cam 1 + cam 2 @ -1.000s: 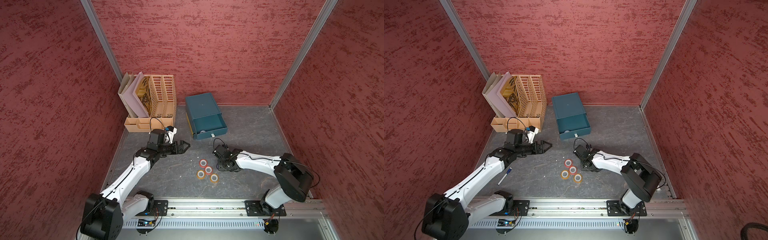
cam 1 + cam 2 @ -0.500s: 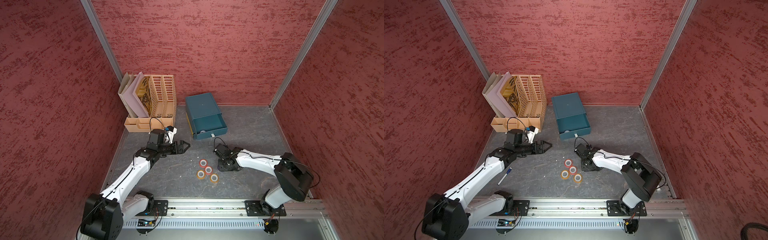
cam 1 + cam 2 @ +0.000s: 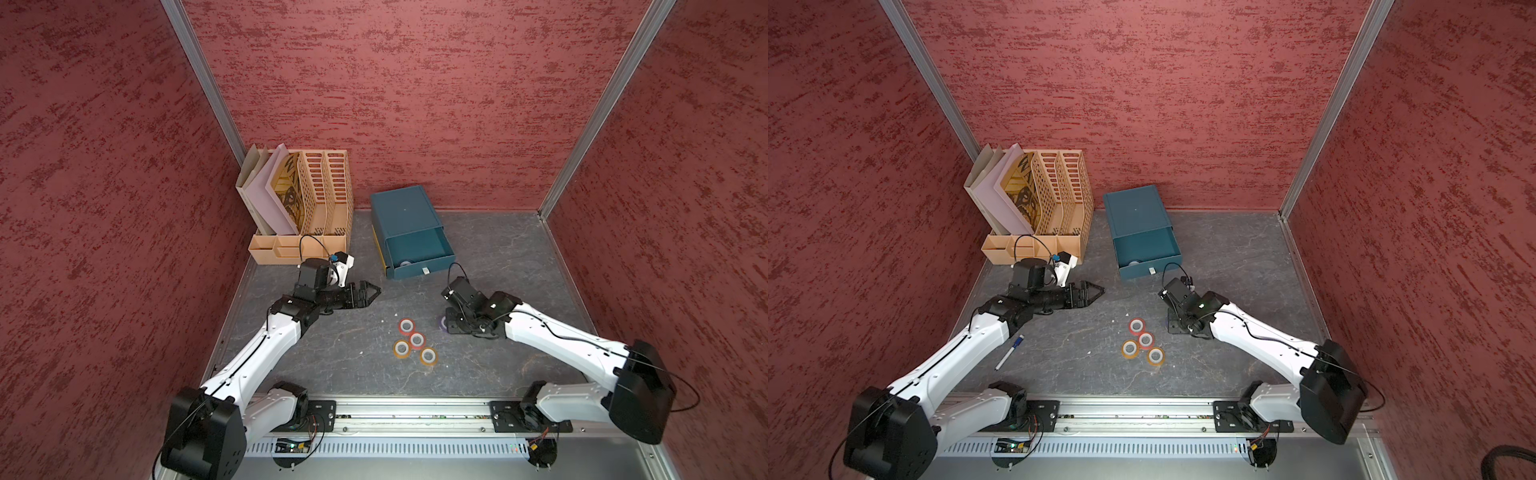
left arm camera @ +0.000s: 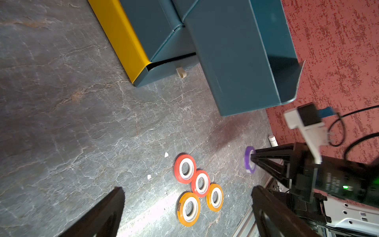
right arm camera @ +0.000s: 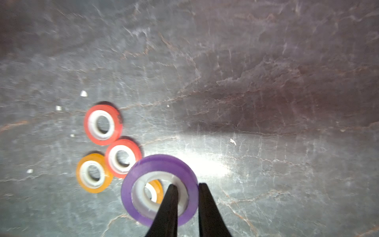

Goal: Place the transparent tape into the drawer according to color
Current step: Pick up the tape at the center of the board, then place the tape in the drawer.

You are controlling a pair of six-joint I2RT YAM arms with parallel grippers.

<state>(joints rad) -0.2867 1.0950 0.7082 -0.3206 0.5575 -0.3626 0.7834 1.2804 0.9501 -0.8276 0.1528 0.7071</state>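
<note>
Four rolls lie flat in a tight cluster on the table (image 3: pixel 332 357): two red rolls (image 3: pixel 407 325) touching each other, and two orange rolls (image 3: pixel 402 348) at their 6 o'clock side. A fifth, the purple roll (image 5: pixel 155 164), is in your right gripper (image 5: pixel 187 184) at 3 o'clock of that cluster. The claw is closed almost fully, with one finger through the white core and the other outside, pinching the roll's wall. That grip suits a ring too small to span across, and it keeps the fingers off the neighbours. The roll is lifted clear of the table. Your left gripper (image 3: pixel 372 296) hangs at 10 o'clock of the cluster with its fingers spread wide and nothing between them. It seems parked clear of the lane to the drawer (image 3: pixel 419 272), which stands pulled out of the teal cabinet (image 3: pixel 401 208) at 12 o'clock. A round shape (image 3: pixel 405 262) sits in the drawer's front corner, probably the other purple roll, though its colour is too faint to call. In a top view the held roll shows only as a purple sliver (image 3: pixel 443 323) behind the fingers. A pen (image 3: pixel 1009 353) near 8 o'clock appears in one top view only, since the left arm covers it in its twin. The file rack (image 3: pixel 324 195) at 11 o'clock plays no part.
</note>
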